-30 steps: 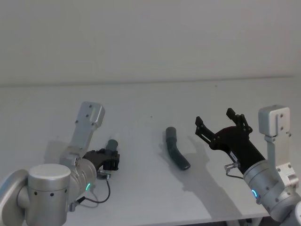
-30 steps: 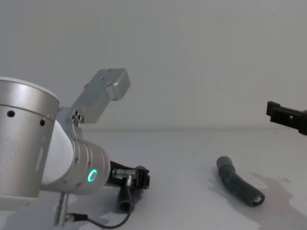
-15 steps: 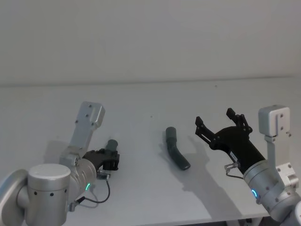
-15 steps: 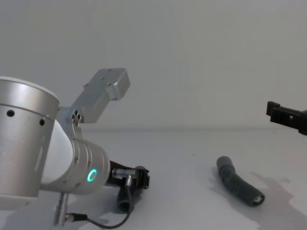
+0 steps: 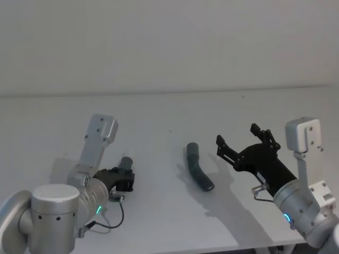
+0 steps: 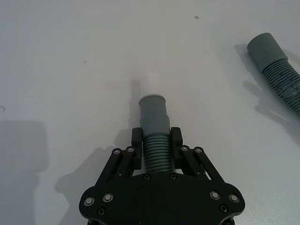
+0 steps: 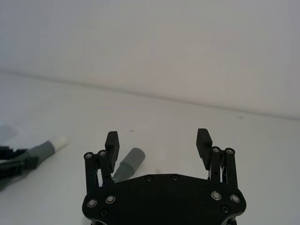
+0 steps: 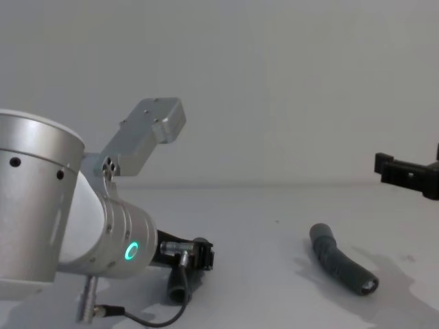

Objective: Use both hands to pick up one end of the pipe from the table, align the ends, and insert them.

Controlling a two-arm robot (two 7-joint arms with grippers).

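Fingers of the left gripper (image 6: 156,137) are clenched on the ribbed part of one corrugated hose piece (image 6: 154,119), with its smooth cuff and grey tip (image 6: 151,88) pointing out ahead of them. The second hose piece (image 5: 198,168) is seen lying free on the counter (image 5: 159,111), at 3 o'clock from the held one. The right gripper (image 5: 238,136) is poised above the counter at 2 o'clock from that free piece, its fingers spread wide apart.

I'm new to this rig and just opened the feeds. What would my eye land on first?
The left gripper, low at the left of the table, clamps a grey corrugated hose piece with a grey tip poking forward. A second hose piece lies free mid-table, the open right gripper poised just right of it.
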